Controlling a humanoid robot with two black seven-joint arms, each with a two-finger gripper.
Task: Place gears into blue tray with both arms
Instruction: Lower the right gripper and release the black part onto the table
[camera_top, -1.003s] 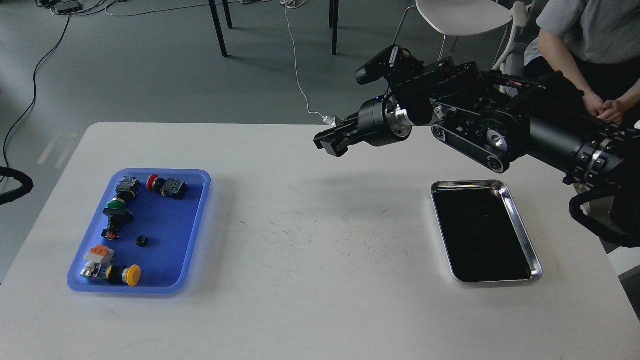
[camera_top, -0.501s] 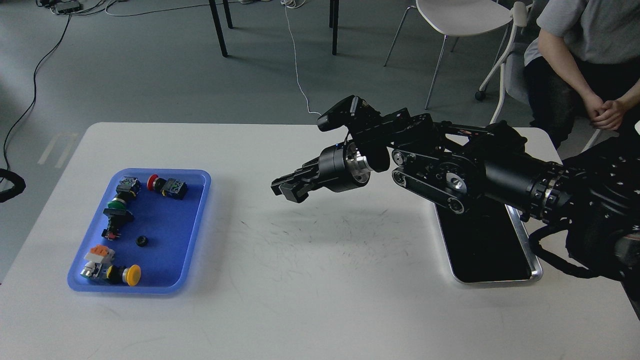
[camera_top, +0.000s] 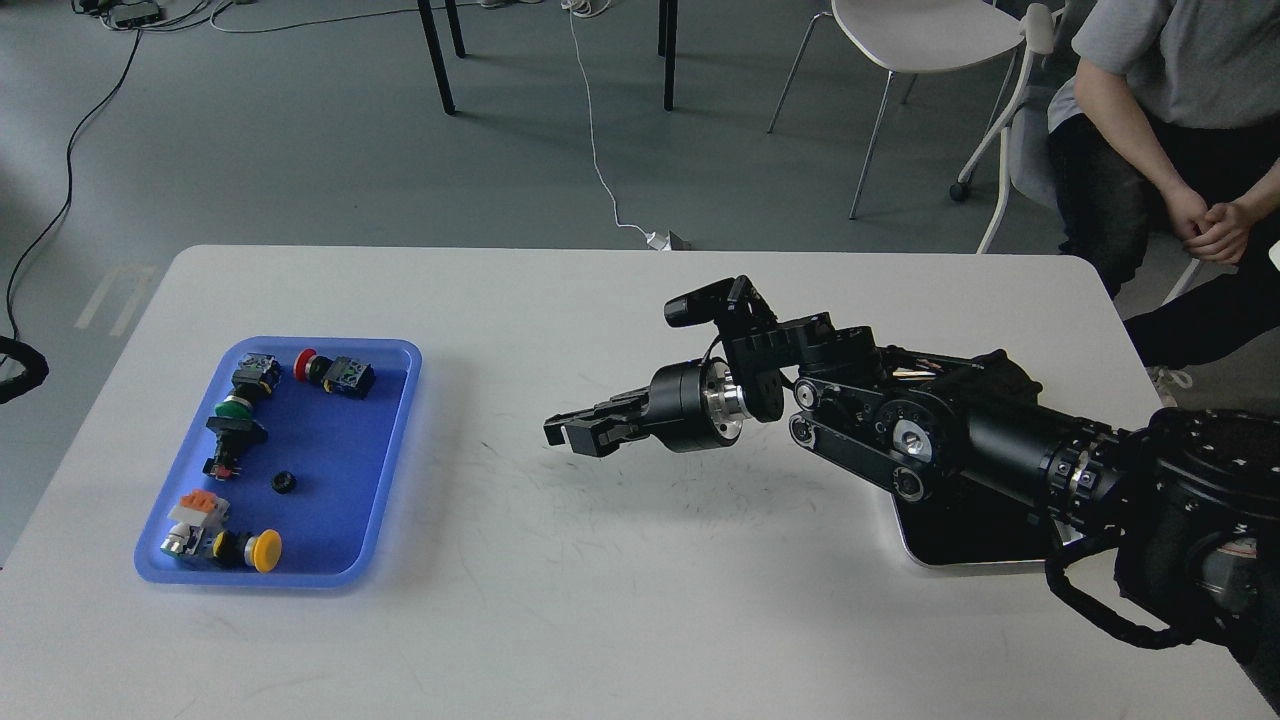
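The blue tray (camera_top: 335, 455) lies on the left side of the white table. One tiny black gear (camera_top: 283, 482) rests in its middle, among push-button switches with red (camera_top: 306, 365), green (camera_top: 233, 406) and yellow (camera_top: 265, 551) caps. My right arm reaches in from the right, low over the table's middle. Its gripper (camera_top: 572, 434) points left towards the tray, well short of it. The dark fingers lie close together, and I cannot make out a gap or anything held. Of the left arm only a black cable loop (camera_top: 22, 368) shows at the left edge.
A shiny steel tray (camera_top: 912, 548) with a dark inside sits at the right, mostly covered by my right arm. A seated person (camera_top: 1150, 120) and a white chair (camera_top: 930, 40) are beyond the table's far right corner.
My right arm has swung down and to the left, from high above the far table edge to low over the middle. It now covers most of the steel tray.
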